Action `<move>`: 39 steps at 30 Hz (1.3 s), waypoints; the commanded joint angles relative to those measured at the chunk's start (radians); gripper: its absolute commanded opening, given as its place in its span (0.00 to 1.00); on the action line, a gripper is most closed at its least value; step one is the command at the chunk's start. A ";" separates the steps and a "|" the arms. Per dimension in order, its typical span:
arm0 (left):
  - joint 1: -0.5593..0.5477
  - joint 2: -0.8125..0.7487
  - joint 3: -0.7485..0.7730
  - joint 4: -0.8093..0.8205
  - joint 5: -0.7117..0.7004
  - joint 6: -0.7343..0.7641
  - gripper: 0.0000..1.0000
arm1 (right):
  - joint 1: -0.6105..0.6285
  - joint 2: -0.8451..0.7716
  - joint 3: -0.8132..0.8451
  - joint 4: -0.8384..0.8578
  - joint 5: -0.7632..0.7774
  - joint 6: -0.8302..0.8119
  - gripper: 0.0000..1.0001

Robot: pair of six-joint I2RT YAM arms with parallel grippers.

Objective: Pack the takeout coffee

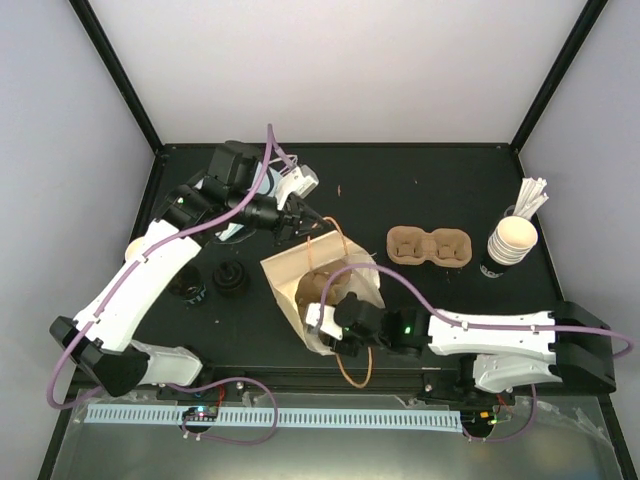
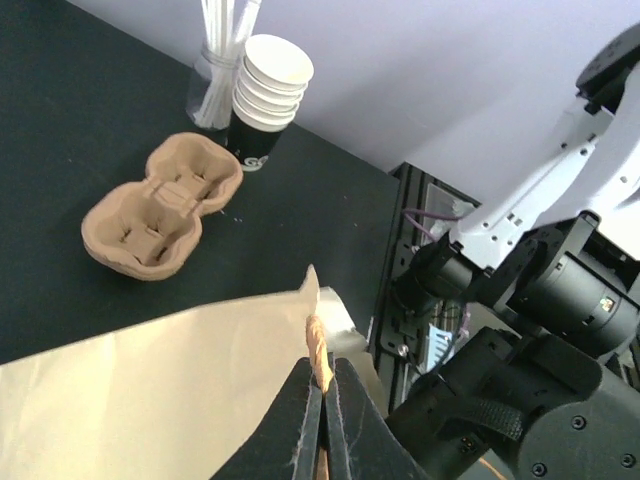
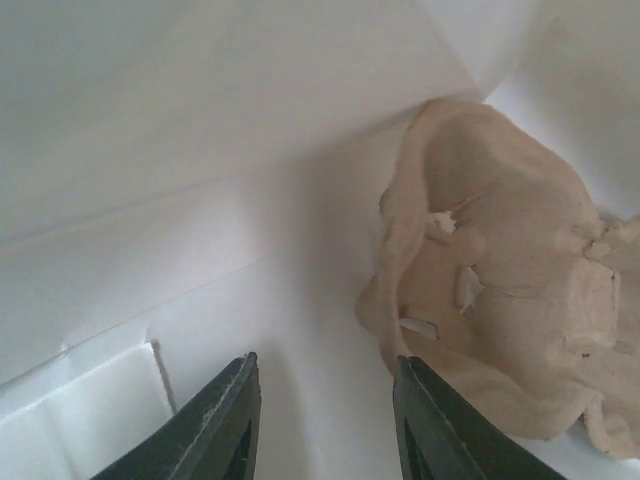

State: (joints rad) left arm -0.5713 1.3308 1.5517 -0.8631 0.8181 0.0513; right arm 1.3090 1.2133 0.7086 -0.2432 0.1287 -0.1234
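Note:
The takeout coffee (image 1: 133,247) shows only as a cream round edge at the far left, mostly hidden behind my left arm. A brown paper bag (image 1: 290,270) lies open in the middle of the table. My left gripper (image 1: 298,216) (image 2: 325,385) is shut on the bag's orange twisted handle (image 2: 319,345) at the bag's far edge. My right gripper (image 1: 326,322) (image 3: 325,400) reaches inside the bag, open, with nothing between its fingers. A pulp carrier (image 3: 500,270) (image 1: 318,287) lies inside the bag, just right of the right fingertip.
A second pulp carrier (image 1: 428,245) (image 2: 160,205) sits on the table right of the bag. A stack of cups (image 1: 510,240) (image 2: 268,95) with white sticks (image 1: 532,195) (image 2: 220,50) stands at the far right. Black lids (image 1: 230,280) lie left of the bag. The bag's other handle (image 1: 355,372) loops toward the front edge.

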 commanded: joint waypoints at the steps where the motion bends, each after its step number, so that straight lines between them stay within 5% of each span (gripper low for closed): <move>1: -0.010 -0.058 -0.044 -0.029 0.059 0.055 0.01 | 0.054 0.030 -0.029 0.086 0.141 -0.192 0.41; 16: -0.051 -0.202 -0.220 -0.071 0.105 0.088 0.02 | 0.057 0.151 -0.031 0.244 0.350 -0.571 0.41; 39: -0.086 -0.234 -0.194 -0.016 0.207 0.045 0.02 | 0.055 0.271 -0.067 0.502 0.185 -0.786 0.40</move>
State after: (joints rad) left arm -0.6502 1.1252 1.3251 -0.9337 0.9520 0.1192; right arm 1.3621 1.4448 0.6159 0.1783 0.3470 -0.8680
